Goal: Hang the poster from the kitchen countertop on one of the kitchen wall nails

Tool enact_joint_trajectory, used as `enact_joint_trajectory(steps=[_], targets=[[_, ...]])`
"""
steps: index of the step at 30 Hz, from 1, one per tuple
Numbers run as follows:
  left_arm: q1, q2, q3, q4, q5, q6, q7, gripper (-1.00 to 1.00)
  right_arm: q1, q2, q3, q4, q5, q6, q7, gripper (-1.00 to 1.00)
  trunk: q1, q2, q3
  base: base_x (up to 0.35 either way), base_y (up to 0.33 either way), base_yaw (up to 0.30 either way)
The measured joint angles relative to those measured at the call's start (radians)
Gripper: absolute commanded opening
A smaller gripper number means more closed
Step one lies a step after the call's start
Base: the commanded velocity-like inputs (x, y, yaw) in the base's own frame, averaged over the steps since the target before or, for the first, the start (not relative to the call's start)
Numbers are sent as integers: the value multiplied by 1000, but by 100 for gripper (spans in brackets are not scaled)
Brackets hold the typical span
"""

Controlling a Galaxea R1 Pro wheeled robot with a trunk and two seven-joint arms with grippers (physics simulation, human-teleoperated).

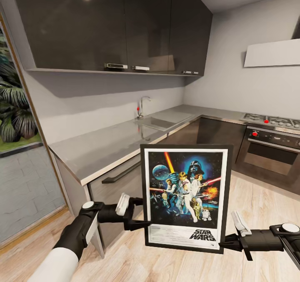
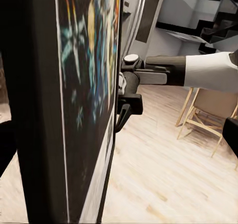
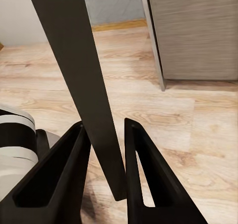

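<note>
Carry step in hand: the poster [image 1: 186, 198] is already off the kitchen countertop [image 1: 125, 138] and is held upright in mid-air over the wood floor [image 1: 258, 207], in front of the worktop's near left corner. At left, the left gripper [image 1: 143, 223] is seen wide open around the poster's lower left frame edge, fingers far apart on either side of the thin frame. The poster face is turned toward the head camera, logo at bottom, roughly vertical. At right, the right gripper [image 1: 223, 244] is set at the lower right corner; in the right wrist view its fingers [image 3: 57, 177] straddle the frame edge with a narrow gap, apparently gripping, contact not fully clear. No wall nail is visible, so next a nail must be located, the base turned toward it, and the poster raised level.
</note>
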Motion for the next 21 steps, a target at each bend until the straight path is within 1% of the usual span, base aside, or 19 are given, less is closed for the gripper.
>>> enact_joint_trajectory(steps=[1,2,4,5,6,7,9,10,11,12,13,15,17,18,19,20,21], targets=[[0,5,1,2,-1,0,0,100,0,0,0,0,0,0,0,-100,0,0,0,0,0,0],[0,30,7,12,0,0,0,100,0,0,0,0,0,0,0,-100,0,0,0,0,0,0],[1,64,12,37,4,0,0,100,0,0,-1,0,0,0,-1,-100,0,0,0,0,0,0],[1,93,20,66,18,0,0,100,0,0,-1,0,0,0,-1,-100,0,0,0,0,0,0],[1,143,36,120,62,-1,-1,100,0,0,-1,0,0,0,-1,-100,0,0,0,0,0,0],[1,161,39,135,72,-1,-1,100,0,0,-2,0,0,0,-1,-100,0,0,0,0,0,0],[1,224,45,200,94,-5,-1,100,0,0,-4,0,0,1,-1,-100,0,0,0,0,0,0],[2,239,46,223,97,-11,-1,100,0,-1,-5,1,0,1,-2,-100,0,0,0,0,0,0],[2,264,47,277,101,-35,-1,100,0,-1,-7,1,0,1,-2,-100,0,0,0,0,0,0],[2,284,49,342,104,-74,-2,100,0,-1,-9,2,0,2,-2,-100,0,0,0,0,0,0],[2,298,55,406,106,-117,-2,100,0,-1,-11,2,0,2,-2,-100,0,0,0,0,0,0],[2,307,68,468,107,-163,-2,100,0,-1,-12,2,0,2,-3,-100,0,0,0,0,0,0],[2,323,86,608,110,-247,-2,100,0,-1,-14,3,0,3,-4,-100,0,0,0,0,0,0],[2,338,91,686,123,-297,-2,100,0,-1,-15,3,0,3,-5,-100,0,0,0,0,0,0],[2,346,99,718,134,-325,-2,100,0,-1,-15,3,0,3,-5,-100,0,0,0,0,0,0],[2,357,108,760,158,-366,-2,100,0,-1,-16,4,-1,3,-5,-100,0,0,0,0,0,0],[2,362,113,776,173,-381,-2,100,0,-1,-16,4,-1,3,-6,-100,0,0,0,0,0,0]])
